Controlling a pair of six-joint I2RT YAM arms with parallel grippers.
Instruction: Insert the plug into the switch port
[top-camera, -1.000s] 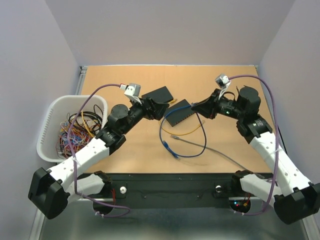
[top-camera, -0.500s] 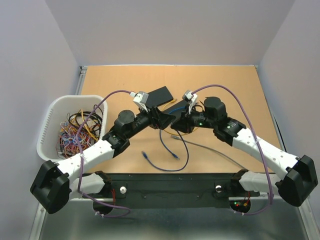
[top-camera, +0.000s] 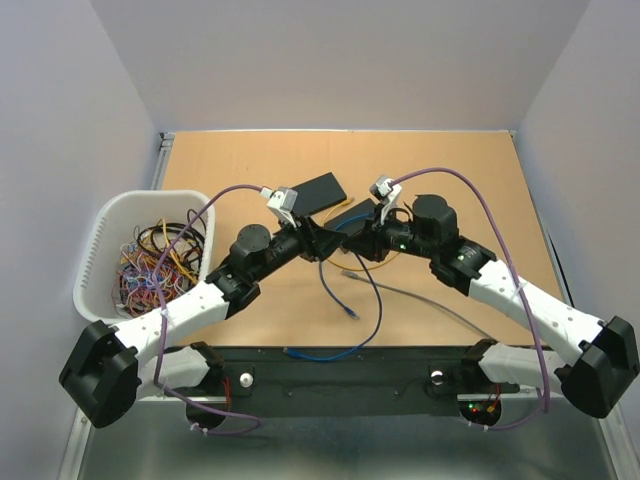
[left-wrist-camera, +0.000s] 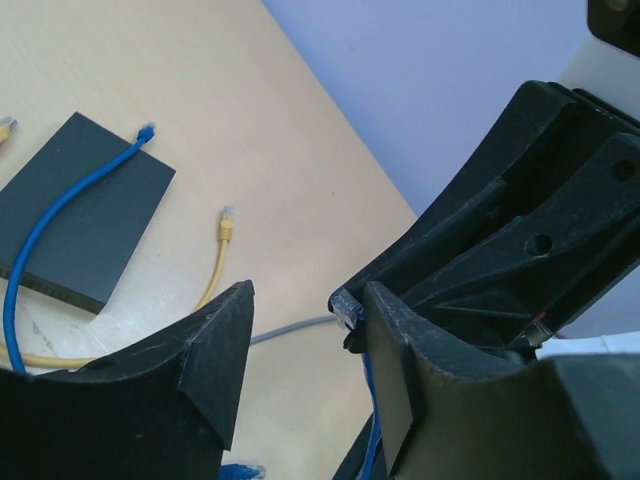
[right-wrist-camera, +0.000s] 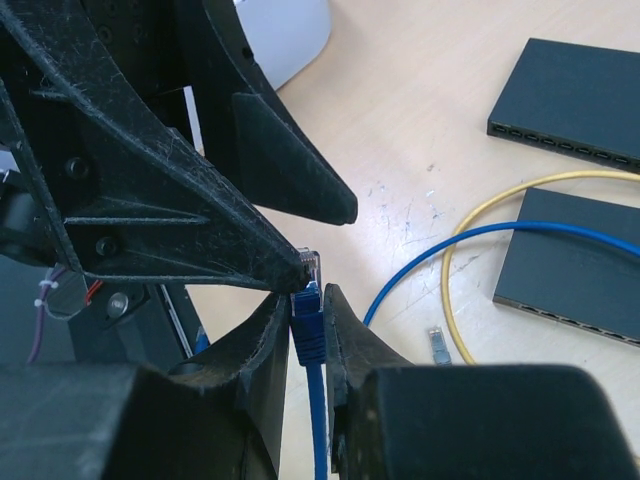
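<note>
Top view: left gripper (top-camera: 322, 240) and right gripper (top-camera: 356, 243) meet tip to tip over the middle of the tan wooden table (top-camera: 450, 170). A flat black rectangular network switch (top-camera: 322, 188) lies at 12 o'clock from them, and a second dark flat switch (top-camera: 352, 213) is partly under the right gripper. A thin blue network cable (top-camera: 372, 300) loops down toward 6 o'clock and a thin grey cable (top-camera: 430, 305) runs off to 4 o'clock. A white plastic basket of tangled wires (top-camera: 105, 225) sits at 9 o'clock by the table's left edge. Left wrist view: the left gripper's jaws stand apart, closing, clamping nothing. The blue cable plug with a clear tip (left-wrist-camera: 347, 310) sits right against the inner edge of the finger at 5 o'clock, carried by the right gripper's black body at 2 o'clock. One dark switch is at 9 o'clock with the blue cable across it, cannot tell which switch; the thin yellow cable (left-wrist-camera: 213, 270) lies just beside it. Right wrist view: the right gripper (right-wrist-camera: 308, 300) is clenched on the plug's blue boot, clear tip pointing to 12 o'clock at the tip of a left gripper finger. Both switches are at 2 to 3 o'clock, well apart from the plug.
</note>
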